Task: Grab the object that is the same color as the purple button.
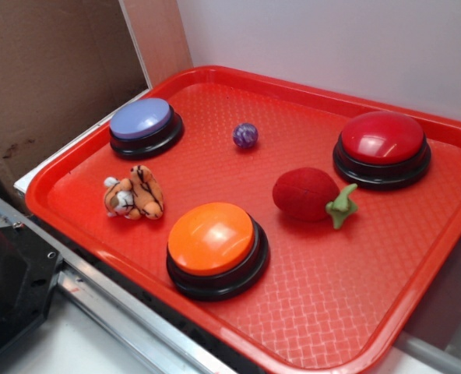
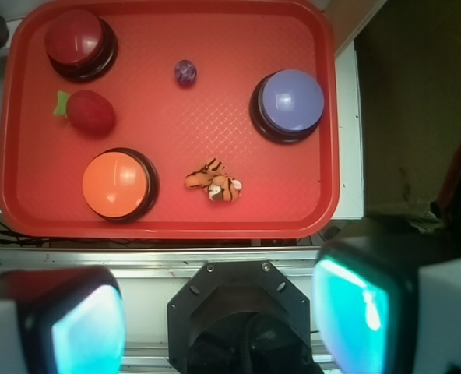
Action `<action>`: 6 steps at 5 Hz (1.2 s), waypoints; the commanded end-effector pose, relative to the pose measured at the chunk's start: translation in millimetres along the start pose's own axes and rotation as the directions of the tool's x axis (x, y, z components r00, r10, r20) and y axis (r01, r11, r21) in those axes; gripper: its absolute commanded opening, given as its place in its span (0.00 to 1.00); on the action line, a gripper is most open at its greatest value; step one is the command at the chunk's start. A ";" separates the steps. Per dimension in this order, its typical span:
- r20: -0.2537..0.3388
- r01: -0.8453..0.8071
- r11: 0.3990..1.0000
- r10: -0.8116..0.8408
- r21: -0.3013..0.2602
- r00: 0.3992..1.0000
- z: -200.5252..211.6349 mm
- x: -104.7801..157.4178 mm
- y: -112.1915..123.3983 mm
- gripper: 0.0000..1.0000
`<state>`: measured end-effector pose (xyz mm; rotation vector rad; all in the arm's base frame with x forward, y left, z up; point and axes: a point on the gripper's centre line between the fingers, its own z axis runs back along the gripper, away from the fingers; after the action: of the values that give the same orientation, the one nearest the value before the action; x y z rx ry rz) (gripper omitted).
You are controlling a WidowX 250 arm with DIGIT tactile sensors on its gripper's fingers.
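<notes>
Wrist view shows my gripper [image 2: 219, 312] spread wide, empty, above the tray [image 2: 316, 117]; the tiny ball [image 2: 185, 72] upper center could roll from a clumsy pinch.

The hand [image 2: 219, 315] shows blurred pads [image 2: 86, 331], cut off below.

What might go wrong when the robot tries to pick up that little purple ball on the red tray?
1. The tiny glossy purple marbled ball is round and lies loose on the red plastic tray, so it may roll off if the tool nudges it.
2. It is far smaller than the wide-open tool, whose fingers may close past it.
3. The lavender-topped round push button shares its colour, so the robot could aim there instead.
</notes>
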<state>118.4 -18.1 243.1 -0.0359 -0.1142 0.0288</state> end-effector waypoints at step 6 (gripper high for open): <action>0.014 0.385 0.921 -0.385 -0.054 0.923 -28.8 154.1 -83.2 1.00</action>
<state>279.8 -90.0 220.1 -0.0641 -0.0663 -0.3584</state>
